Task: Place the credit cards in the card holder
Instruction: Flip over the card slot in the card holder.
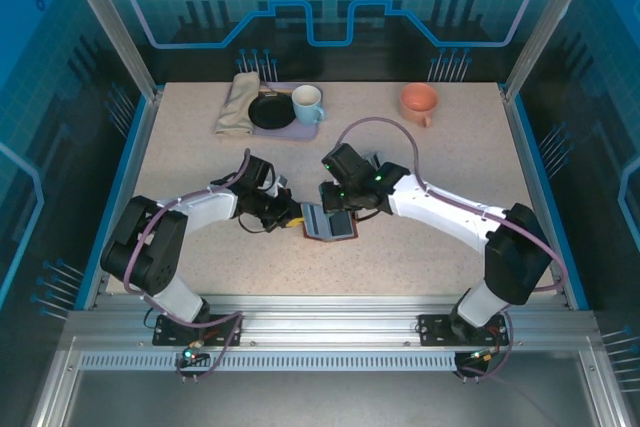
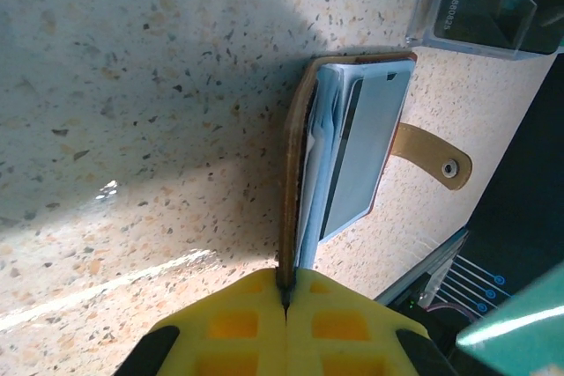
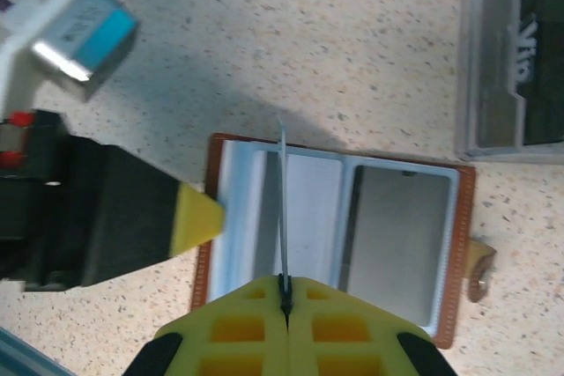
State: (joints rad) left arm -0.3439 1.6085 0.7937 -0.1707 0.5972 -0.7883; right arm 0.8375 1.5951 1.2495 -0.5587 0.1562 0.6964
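The brown card holder (image 1: 322,223) lies open on the table between the two arms, its grey-blue pockets (image 3: 315,217) facing up and its snap tab (image 2: 436,160) sticking out. A grey card (image 3: 392,248) sits in one pocket. My left gripper (image 2: 285,292) is shut on the edge of the holder's brown cover (image 2: 293,173); its yellow fingertip (image 3: 196,220) shows at the holder's left side. My right gripper (image 3: 285,292) is shut on a thin credit card (image 3: 283,209), seen edge-on, standing over the holder's left pocket.
A clear grey tray (image 3: 511,68) holding dark cards lies just beyond the holder. At the back of the table are a folded towel (image 1: 237,104), a black plate (image 1: 272,111), a pale blue mug (image 1: 307,103) and an orange cup (image 1: 419,101).
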